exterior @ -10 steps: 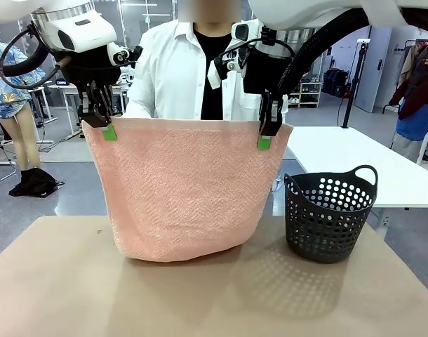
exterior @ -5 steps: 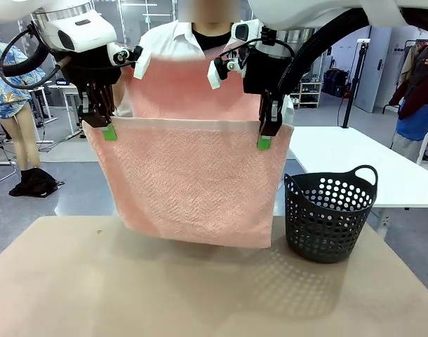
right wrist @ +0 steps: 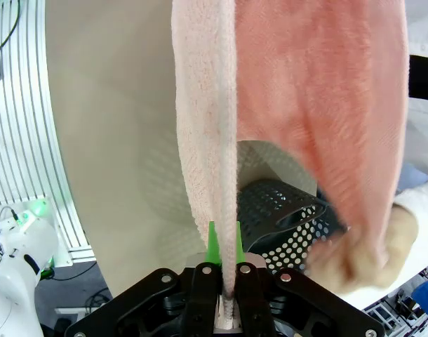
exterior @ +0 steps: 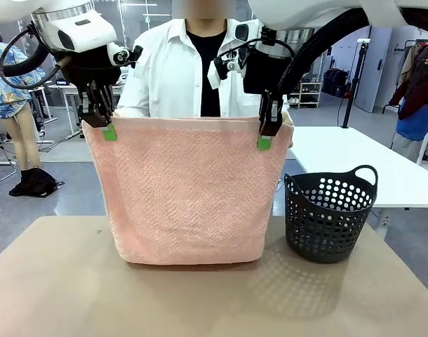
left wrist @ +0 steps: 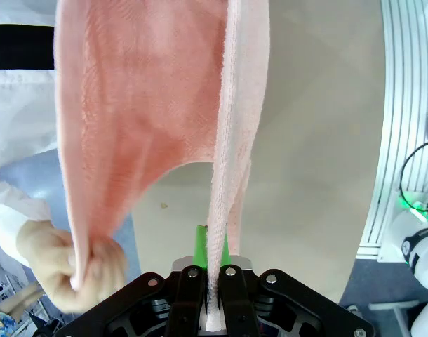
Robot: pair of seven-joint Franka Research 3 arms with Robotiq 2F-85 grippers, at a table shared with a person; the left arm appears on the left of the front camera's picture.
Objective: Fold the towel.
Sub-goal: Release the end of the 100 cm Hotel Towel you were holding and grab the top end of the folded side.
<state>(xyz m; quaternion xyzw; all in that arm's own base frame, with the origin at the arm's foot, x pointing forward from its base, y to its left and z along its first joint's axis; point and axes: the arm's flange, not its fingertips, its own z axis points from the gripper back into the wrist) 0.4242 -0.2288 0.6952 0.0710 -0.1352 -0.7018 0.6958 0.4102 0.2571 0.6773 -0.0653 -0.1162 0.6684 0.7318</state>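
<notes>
Above the tabletop [exterior: 59, 295], left gripper [exterior: 107, 130] and right gripper [exterior: 264, 140] each pinch a top corner of the towel [exterior: 189, 189], hung level between them, person's hand [left wrist: 81, 270] holding its far edge just behind.

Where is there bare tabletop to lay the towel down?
Bare: the near strip of the table in front of the hanging towel, and the left side. Crowded: the right, where the basket stands beside the towel.

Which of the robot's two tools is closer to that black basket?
Right. The right tool pinches the towel corner up and left of the basket; the left tool pinches the opposite corner.
</notes>
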